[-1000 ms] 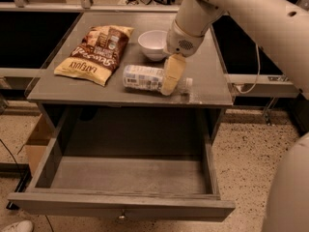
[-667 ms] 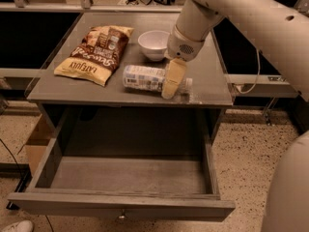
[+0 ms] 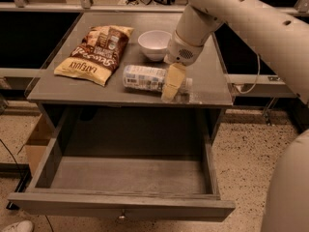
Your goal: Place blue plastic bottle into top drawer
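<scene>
The blue plastic bottle [image 3: 144, 78] lies on its side on the grey cabinet top [image 3: 207, 88], cap end pointing right. My gripper [image 3: 174, 82] hangs down from the white arm [image 3: 231, 13] right at the bottle's neck and cap end, covering part of it. The top drawer [image 3: 72, 204] is pulled out wide below the cabinet top, and its inside shows nothing in it. Its small knob [image 3: 121, 216] sits at the middle of the front panel.
A brown-yellow chip bag [image 3: 94, 54] lies at the left of the cabinet top. A white bowl [image 3: 154, 43] stands behind the bottle. A cardboard box [image 3: 36, 144] sits on the speckled floor at the left. My robot body [image 3: 289, 192] fills the right edge.
My gripper has sunk slightly towards the bottle's cap end. The bottle, bag, bowl and drawer have not moved.
</scene>
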{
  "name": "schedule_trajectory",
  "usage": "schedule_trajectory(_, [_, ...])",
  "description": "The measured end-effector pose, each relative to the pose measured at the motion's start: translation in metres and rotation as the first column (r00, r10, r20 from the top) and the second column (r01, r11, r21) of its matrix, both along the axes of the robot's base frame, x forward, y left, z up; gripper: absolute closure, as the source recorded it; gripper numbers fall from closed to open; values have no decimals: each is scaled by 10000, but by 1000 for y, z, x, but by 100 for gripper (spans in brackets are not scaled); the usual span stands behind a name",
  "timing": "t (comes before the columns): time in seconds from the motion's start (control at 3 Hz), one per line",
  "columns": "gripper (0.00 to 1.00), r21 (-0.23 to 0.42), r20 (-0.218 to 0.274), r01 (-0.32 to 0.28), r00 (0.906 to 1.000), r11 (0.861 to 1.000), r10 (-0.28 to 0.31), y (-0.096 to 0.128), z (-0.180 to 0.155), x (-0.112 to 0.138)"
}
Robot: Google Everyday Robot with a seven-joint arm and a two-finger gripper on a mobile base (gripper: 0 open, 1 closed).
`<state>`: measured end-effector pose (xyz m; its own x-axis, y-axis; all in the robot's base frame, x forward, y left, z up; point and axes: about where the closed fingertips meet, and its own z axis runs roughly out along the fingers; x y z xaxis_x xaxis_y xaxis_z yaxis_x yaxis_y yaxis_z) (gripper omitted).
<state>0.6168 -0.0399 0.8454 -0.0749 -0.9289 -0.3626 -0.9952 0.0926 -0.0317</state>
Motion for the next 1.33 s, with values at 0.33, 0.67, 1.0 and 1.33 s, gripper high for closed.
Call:
schedule_trajectory(0.33, [15,0,0,0,10000,10000,0,0,0,0])
schedule_trajectory(0.67, [38,0,0,0,10000,10000,0,0,0,0])
schedule_trajectory(1.0, [61,0,0,0,10000,10000,0,0,0,0])
schedule_trajectory(1.33, [85,0,0,-1,10000,10000,1,0,0,0])
